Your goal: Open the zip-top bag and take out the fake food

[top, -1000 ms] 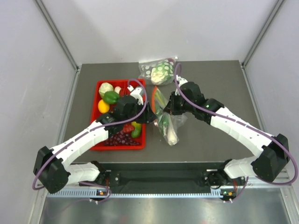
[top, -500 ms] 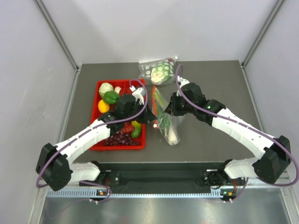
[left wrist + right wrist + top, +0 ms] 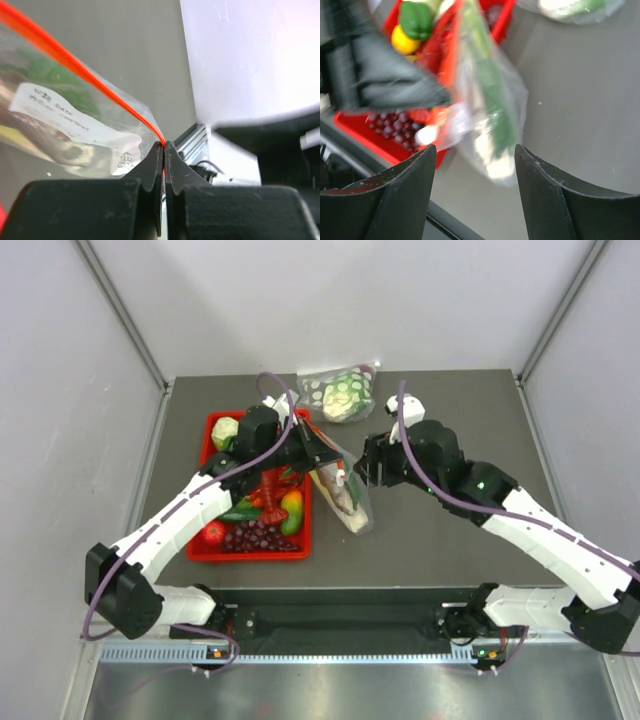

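The clear zip-top bag hangs tilted above the table beside the tray. My left gripper is shut on the end of its orange-red zip strip. In the left wrist view the jaws pinch the strip, with the white label to their left. The fake food shows inside the bag as a blurred green piece over a pale stalk end. My right gripper stands open just right of the bag, touching nothing. In its own view the right gripper frames the bag's lower end from a distance.
A red tray with several plastic fruits and purple grapes lies left of the bag, under my left arm. A clear bag printed with white dots holding a pale round head lies at the back of the table.
My left gripper shut on the zip strip and lifted the bag up and back. My right gripper opened, let go of the bag and moved up beside it.
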Robot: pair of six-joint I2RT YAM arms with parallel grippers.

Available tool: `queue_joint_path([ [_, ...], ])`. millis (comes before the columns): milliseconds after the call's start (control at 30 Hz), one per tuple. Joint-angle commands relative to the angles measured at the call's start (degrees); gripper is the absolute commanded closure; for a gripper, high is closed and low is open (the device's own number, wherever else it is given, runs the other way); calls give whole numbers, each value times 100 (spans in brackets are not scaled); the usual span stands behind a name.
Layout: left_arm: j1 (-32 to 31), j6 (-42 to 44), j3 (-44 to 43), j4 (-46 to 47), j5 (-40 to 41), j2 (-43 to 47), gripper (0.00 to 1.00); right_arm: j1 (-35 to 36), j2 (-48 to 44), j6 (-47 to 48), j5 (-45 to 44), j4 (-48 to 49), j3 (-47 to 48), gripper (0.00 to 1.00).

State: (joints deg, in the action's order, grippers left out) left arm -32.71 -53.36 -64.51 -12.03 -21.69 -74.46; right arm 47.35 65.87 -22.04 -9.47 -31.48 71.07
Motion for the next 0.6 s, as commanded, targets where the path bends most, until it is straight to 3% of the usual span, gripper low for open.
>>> queue_joint_path([
  [0, 37, -710, -360, -18, -55, -166, 100, 607, -153, 472, -668, 414, 127, 36],
  [267, 54, -1308, -79, 122, 130, -26, 100, 1565, 40, 877, -1478, 1171, -207, 36],
  [567, 89, -1739, 132, 377, 113, 98, 100, 1795, 163, 1070, -1970, 1294, -725, 37],
])
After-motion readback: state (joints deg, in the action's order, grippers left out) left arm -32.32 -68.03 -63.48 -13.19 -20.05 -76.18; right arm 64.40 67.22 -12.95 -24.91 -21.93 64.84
